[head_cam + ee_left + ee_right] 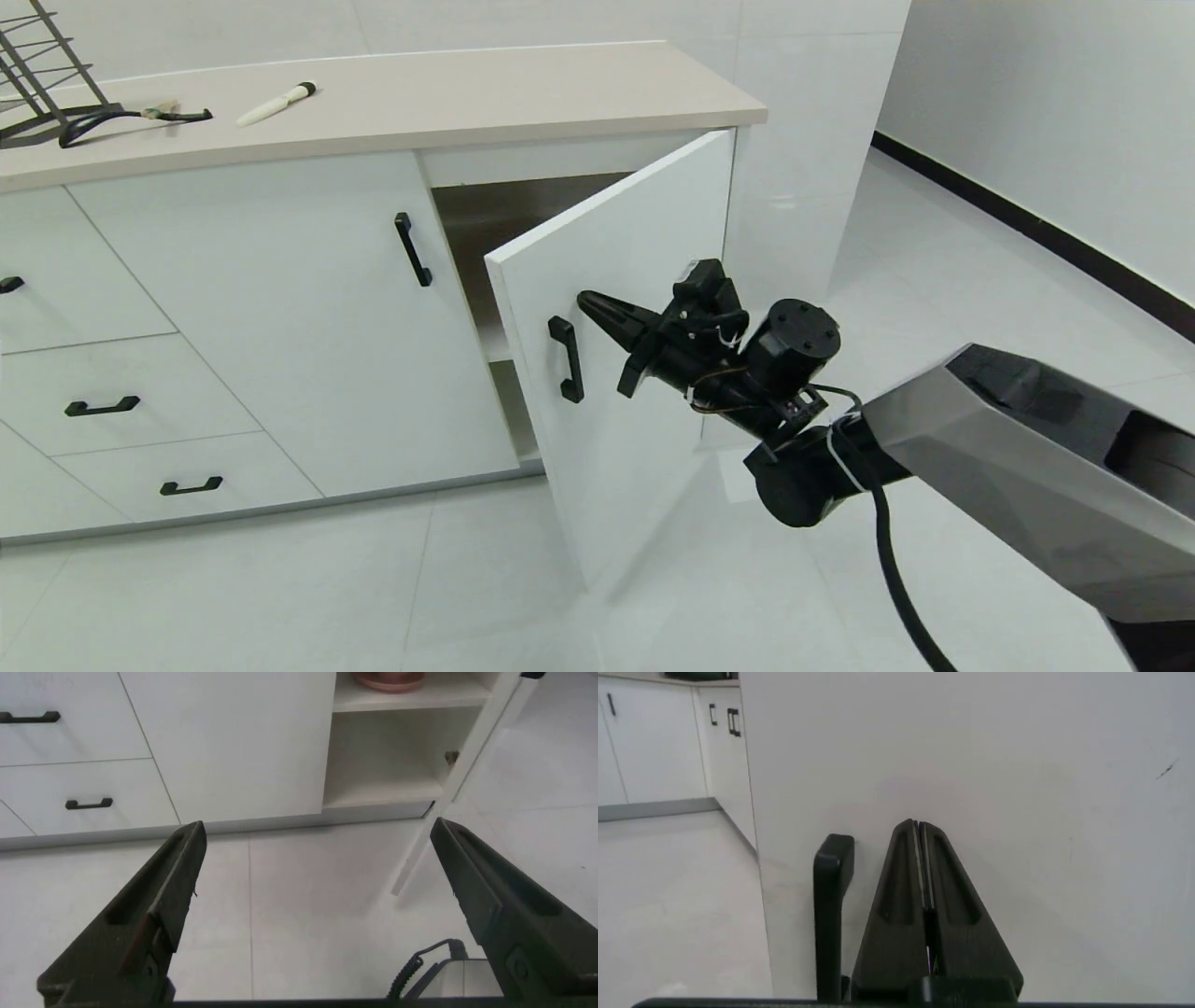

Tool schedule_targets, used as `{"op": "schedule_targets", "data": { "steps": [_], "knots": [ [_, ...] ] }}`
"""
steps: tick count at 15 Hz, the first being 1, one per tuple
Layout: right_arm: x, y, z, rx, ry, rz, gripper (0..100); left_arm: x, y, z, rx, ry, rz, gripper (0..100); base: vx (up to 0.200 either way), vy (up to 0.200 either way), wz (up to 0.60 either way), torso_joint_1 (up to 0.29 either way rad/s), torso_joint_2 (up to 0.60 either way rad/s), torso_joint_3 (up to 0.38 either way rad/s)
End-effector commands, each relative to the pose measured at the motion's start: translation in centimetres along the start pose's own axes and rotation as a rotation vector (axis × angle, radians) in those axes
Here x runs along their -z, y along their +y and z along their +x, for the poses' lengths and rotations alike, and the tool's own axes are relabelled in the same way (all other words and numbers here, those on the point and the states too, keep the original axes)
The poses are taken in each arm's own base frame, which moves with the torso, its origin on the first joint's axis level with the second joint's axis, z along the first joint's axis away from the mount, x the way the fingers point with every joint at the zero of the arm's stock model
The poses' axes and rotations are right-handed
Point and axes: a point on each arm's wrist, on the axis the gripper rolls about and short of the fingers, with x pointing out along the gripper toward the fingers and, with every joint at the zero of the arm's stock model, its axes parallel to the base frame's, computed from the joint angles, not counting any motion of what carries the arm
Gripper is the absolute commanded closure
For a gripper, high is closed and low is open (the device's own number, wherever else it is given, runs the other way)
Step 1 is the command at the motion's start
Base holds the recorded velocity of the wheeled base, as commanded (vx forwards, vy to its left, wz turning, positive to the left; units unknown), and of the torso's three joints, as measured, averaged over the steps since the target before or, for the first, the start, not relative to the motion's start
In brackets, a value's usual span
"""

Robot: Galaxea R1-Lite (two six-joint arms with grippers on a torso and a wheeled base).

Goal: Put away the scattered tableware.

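A cabinet door stands half open below the counter as the right gripper hangs just right of the door's black handle. Its jaws are pressed together on nothing, and whether the tip touches the door face cannot be told. The left gripper is low over the floor, its jaws spread wide and empty, facing the open cabinet, where a pink dish sits on the shelf.

The tableware waits well apart from both arms. A white-handled knife lies flat on the far left of the counter, and a dark utensil, too small to identify, lies beside the wire rack.

The nearest hazard is probably the door itself. With the jaws closed so near the handle, a small sideways drift could nudge the panel and swing it shut again, or push it wider against its hinge. The open panel also stands between the right arm and the counter, so a direct reach towards the knife risks clipping the door's edge. The knife looks slim and lies flat, so a pinch from above could skid it along the smooth counter towards the near edge instead of lifting it.
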Motion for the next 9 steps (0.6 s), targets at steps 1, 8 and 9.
{"op": "schedule_targets", "data": {
  "steps": [1, 8, 9],
  "knots": [
    [3.6, 0.0, 0.7, -0.001, -0.011, -0.006, 100, 0.0, 0.0, 0.0, -0.002, 0.000, -0.001, 0, 0.000, 0.000, 0.00, 0.000, 0.00, 0.000],
    [4.5, -0.7, 3.1, 0.033, -0.163, -0.076, 100, 0.0, 0.0, 0.0, -0.002, 0.000, -0.001, 0, 0.000, 0.000, 0.00, 0.000, 0.00, 0.000],
    [4.1, -0.7, 3.1, 0.036, -0.178, -0.082, 100, 0.0, 0.0, 0.0, -0.002, 0.000, -0.001, 0, 0.000, 0.000, 0.00, 0.000, 0.00, 0.000]
  ]
}}
